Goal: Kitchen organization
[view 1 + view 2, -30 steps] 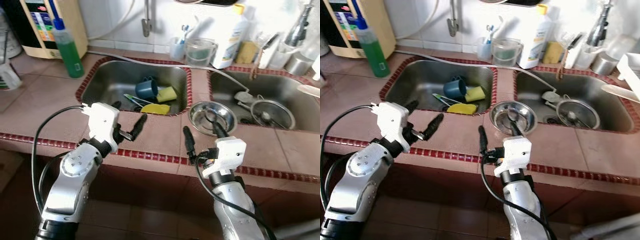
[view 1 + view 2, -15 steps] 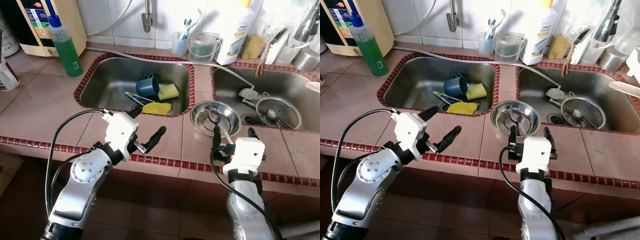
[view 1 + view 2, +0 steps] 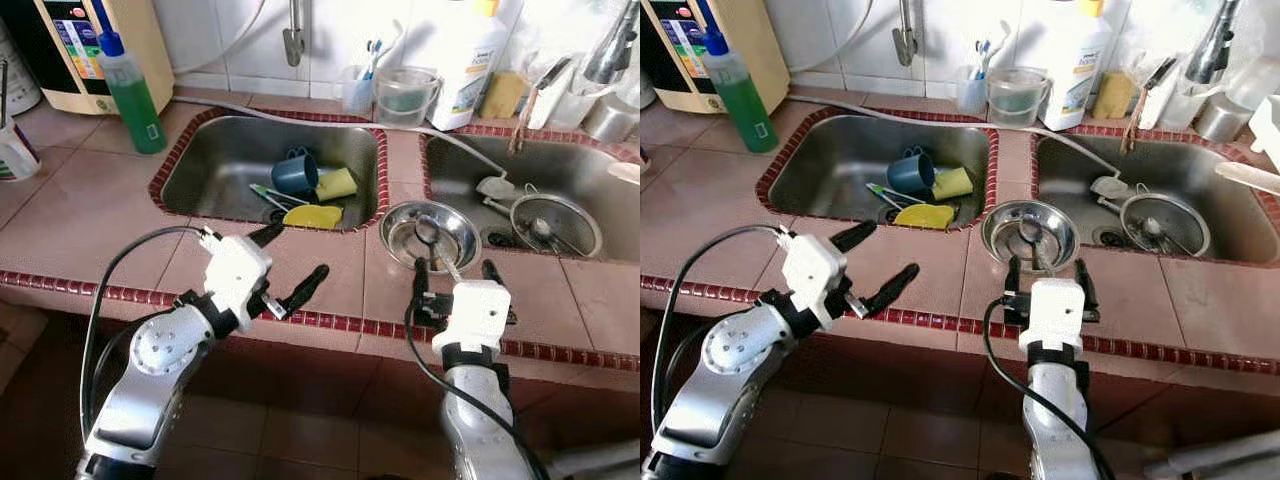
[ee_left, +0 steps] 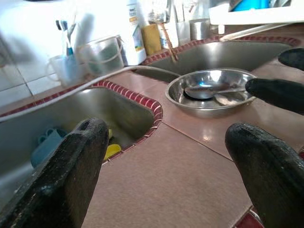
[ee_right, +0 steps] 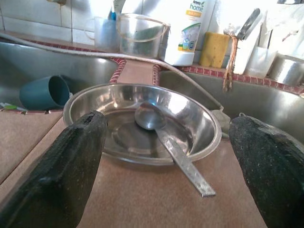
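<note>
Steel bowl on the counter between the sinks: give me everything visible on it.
The steel bowl is round, shallow and shiny, metal by its look, with a thin rolled rim. It sits upright on the tiled counter on the strip between the two sinks, near the front edge. A metal spoon lies in it, scoop in the middle, handle over the near rim. The right gripper is open just in front of it, not touching.

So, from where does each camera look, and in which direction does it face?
Left and right eye views: on the head, looking down at the counter; both arms show.
Left wrist view: on the left arm, facing across the counter between the left gripper's open fingers.
Right wrist view: on the right arm, facing the steel bowl between the right gripper's open fingers.
All views share the bowl and spoon.
</note>
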Available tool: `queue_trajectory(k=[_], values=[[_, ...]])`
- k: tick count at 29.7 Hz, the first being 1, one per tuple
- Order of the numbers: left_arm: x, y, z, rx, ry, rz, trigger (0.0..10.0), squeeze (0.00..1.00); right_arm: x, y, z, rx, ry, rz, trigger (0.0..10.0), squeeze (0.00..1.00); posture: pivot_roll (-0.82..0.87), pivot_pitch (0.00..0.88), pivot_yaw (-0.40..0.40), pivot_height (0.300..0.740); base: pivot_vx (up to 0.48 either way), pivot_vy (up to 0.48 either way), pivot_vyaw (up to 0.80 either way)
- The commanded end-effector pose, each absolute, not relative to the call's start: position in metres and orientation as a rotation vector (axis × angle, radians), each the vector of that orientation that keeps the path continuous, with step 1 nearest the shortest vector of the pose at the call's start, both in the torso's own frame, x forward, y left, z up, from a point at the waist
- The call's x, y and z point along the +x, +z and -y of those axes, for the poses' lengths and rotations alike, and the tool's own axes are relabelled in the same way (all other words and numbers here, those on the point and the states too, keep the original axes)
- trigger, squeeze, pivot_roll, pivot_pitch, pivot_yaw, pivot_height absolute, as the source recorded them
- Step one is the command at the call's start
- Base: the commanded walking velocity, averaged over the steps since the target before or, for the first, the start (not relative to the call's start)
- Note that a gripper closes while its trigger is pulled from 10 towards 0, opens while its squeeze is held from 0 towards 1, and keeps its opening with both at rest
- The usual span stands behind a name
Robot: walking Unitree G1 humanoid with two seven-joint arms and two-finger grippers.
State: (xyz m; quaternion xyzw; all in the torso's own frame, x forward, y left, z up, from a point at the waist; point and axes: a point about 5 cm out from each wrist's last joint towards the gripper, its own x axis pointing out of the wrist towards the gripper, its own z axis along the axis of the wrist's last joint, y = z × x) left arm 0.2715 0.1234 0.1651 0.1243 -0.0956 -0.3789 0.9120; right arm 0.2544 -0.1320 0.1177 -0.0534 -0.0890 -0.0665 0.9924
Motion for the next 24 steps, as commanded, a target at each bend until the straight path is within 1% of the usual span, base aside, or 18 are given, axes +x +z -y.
queue_trajectory(k=[1, 6, 11, 24], values=[[0.265, 0.167, -0.12, 0.27, -0.83, 0.213, 10.0, 0.0, 0.251, 0.111, 0.13, -0.098, -0.141, 0.156, 10.0, 0.0, -0.19, 0.134, 0.017, 0.732, 0.0, 0.0, 0.0], [0.262, 0.161, -0.118, 0.305, -0.884, 0.215, 10.0, 0.0, 0.251, 0.109, 0.13, -0.097, -0.148, 0.149, 10.0, 0.0, -0.2, 0.127, 0.015, 0.732, 0.0, 0.0, 0.0], [0.264, 0.153, -0.115, 0.333, -0.913, 0.203, 10.0, 0.0, 0.251, 0.107, 0.132, -0.083, -0.162, 0.132, 10.0, 0.0, -0.22, 0.121, 0.007, 0.732, 0.0, 0.0, 0.0], [0.264, 0.154, -0.105, 0.366, -0.984, 0.251, 10.0, 0.0, 0.249, 0.095, 0.137, -0.017, -0.24, 0.058, 10.0, 0.0, -0.23, 0.12, 0.001, 0.732, 0.0, 0.0, 0.0]])
